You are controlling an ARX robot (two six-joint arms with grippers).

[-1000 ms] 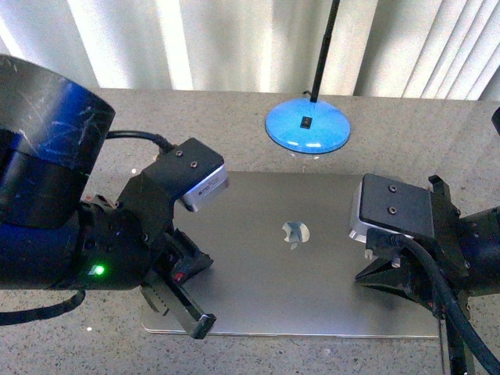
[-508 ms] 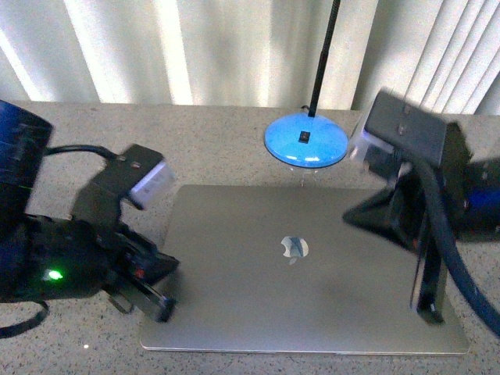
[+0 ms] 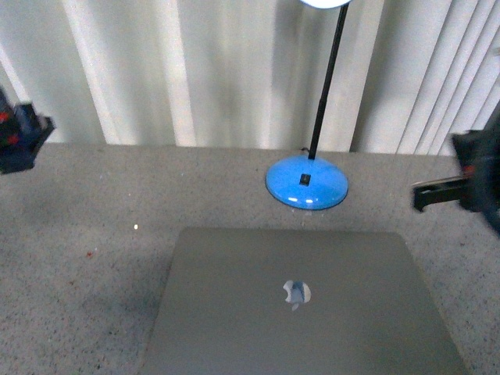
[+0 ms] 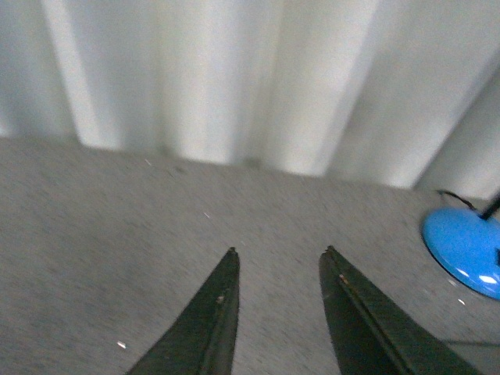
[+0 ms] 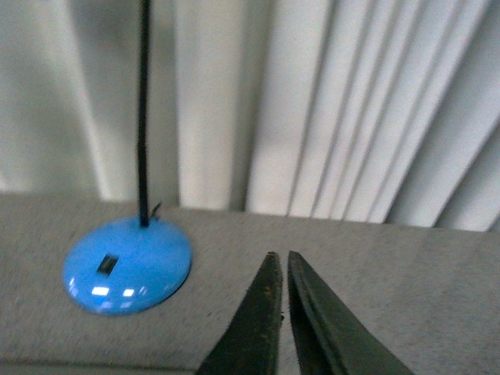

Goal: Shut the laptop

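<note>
The grey-silver laptop (image 3: 301, 301) lies shut and flat on the table in the front view, lid up, with its shiny apple logo (image 3: 296, 294) showing. My left gripper (image 4: 278, 252) is open and empty, raised over bare table to the left of the laptop; part of that arm shows at the front view's left edge (image 3: 19, 137). My right gripper (image 5: 280, 255) is shut on nothing, raised over the table near the lamp base; it shows at the front view's right edge (image 3: 437, 191). Neither gripper touches the laptop.
A desk lamp with a round blue base (image 3: 306, 185) and thin black stem (image 3: 326, 86) stands just behind the laptop; the base also shows in the left wrist view (image 4: 465, 250) and right wrist view (image 5: 126, 266). White vertical blinds (image 3: 195, 70) back the grey speckled table (image 3: 86, 258).
Both arms have lifted off the laptop lid and swung outward and up to the picture's edges. The view now shows more of the blinds and lamp, less of the laptop's near edge.
</note>
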